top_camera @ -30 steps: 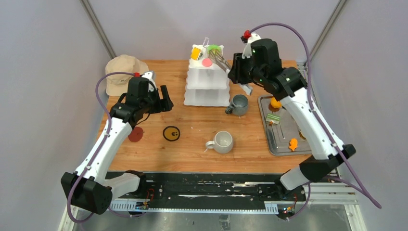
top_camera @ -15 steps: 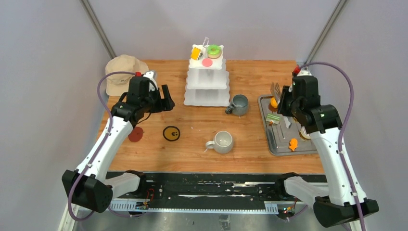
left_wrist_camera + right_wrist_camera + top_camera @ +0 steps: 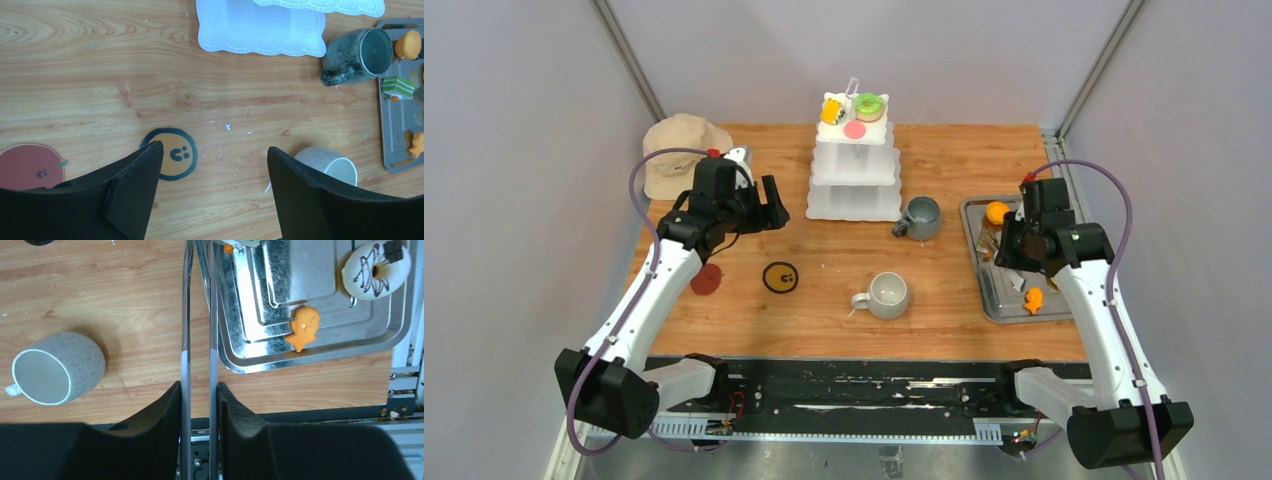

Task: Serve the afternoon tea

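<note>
At twelve o'clock on the counter stands the white three-tier stand, its scalloped tiers narrowing upward. The top tier carries a green-pink donut at two o'clock, a yellow piece at ten and a flat pink piece at six. Just beside the bottom tier, at its four o'clock, a dark grey mug stands upright with its handle to nine. A paler speckled mug stands apart from it at five o'clock of the counter's middle, handle also to nine. At three o'clock lies the steel tray, holding a round orange piece, an orange fish-shaped piece, a white donut with dark drizzle and a green layered slice. The right fingers are clenched on metal tongs, both thin blades pressed between them, along the tray's nine o'clock rim. The left fingers are spread wide and hold nothing; a yellow face sticker shows on the wood between them, with a red sticker at its nine o'clock. A beige hat rests at ten o'clock. From above, the right arm covers much of the tray, white donut included. The tong tips run off the top of the right wrist view. The left wrist view shows only the stand's bottom tier and an edge of the next. A thin clear upright on the top tier is hard to make out.
</note>
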Available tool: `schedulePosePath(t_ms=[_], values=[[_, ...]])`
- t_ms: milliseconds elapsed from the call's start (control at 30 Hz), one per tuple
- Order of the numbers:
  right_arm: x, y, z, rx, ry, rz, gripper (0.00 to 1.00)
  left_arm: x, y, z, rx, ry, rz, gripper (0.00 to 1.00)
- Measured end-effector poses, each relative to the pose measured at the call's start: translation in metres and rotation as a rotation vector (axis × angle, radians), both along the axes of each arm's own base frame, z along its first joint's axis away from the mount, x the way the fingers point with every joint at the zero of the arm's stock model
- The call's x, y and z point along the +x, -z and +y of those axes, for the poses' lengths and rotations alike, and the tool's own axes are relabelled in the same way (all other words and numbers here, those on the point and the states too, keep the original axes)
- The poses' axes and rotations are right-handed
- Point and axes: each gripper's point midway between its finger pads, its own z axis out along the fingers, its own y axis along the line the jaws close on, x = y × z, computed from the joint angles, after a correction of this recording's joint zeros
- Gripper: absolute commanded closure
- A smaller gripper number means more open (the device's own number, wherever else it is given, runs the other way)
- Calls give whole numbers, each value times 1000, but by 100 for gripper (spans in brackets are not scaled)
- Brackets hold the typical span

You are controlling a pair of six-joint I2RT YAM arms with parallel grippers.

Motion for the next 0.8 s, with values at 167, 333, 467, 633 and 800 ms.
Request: schedulePosePath(t_ms=[167,333,467,633,800], values=[[4,10,10,45,-31,25,82,0,-1,-1,-4,2,-4,20],[9,19,13,50,-37,56,85,0,-1,-1,-7,2,-4,19],[8,23,10,32,-31,67,85,1,-2,-1,-8,2,-6,20],[7,25,4,6,-19,72,86,1,-2,-2,-11,4,-8,20],[7,27,0,-16,-10,80,87,2,-2,-4,-18,7,-7,20]])
